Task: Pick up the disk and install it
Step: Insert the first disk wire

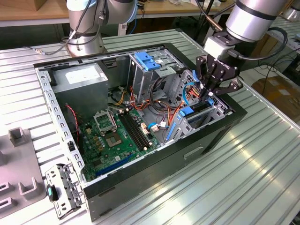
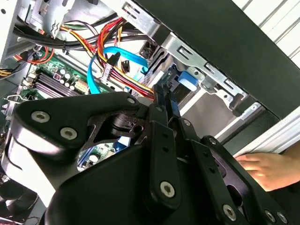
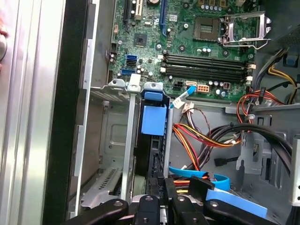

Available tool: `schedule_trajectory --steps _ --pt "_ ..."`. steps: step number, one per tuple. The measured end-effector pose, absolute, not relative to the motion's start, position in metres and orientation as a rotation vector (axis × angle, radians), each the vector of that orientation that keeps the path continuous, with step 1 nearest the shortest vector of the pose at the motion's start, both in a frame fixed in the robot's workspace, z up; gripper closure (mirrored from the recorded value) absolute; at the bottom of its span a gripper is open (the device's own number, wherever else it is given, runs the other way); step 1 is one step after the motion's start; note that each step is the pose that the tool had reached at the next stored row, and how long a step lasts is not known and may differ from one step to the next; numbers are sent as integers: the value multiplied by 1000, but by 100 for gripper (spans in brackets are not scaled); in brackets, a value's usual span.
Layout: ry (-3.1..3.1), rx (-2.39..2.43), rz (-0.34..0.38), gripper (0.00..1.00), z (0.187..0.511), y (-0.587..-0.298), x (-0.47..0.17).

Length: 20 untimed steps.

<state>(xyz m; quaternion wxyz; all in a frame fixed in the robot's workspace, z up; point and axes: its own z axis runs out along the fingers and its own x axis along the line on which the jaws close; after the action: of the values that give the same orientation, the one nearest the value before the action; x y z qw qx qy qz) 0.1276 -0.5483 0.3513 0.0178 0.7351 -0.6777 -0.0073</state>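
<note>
**One disk, edge-down in its bay, gripper on its end**

One arm reaches into the open case (image 1: 140, 154) from the exterior view's right, its gripper (image 1: 209, 96) down at the drive cage (image 1: 206, 117) near the front wall. The disk (image 3: 153, 140) stands on edge in a narrow slot of that cage, between grey metal walls; its blue carrier shows as a flat blue face with a blue tab above, and the dark body runs down toward the gripper. It looks most of the way into the bay, though how fully it is seated I cannot tell.

In the second wrist view the jaws stand nearly together, pinched on the thin blue end of the disk (image 2: 169, 101) where it sticks out of the cage. The hold looks like a grip on the carrier's edge.

As for handling, I judge the disk stiff and moderately heavy for its size, with a smooth plastic frame that could slip under a light pinch. The carrier's rim or end tab is the sensible place to hold; the dark body is better left alone, being fragile to knocks. Red, yellow and blue cables (image 3: 201, 140) crowd just beside the slot. A hand (image 2: 262, 168) rests by the table's edge.
</note>
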Motion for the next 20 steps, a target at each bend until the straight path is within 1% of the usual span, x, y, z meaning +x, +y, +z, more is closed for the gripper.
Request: schedule_trajectory --steps 20 --pt "-2156 2235 -23 83 344 -551 129"
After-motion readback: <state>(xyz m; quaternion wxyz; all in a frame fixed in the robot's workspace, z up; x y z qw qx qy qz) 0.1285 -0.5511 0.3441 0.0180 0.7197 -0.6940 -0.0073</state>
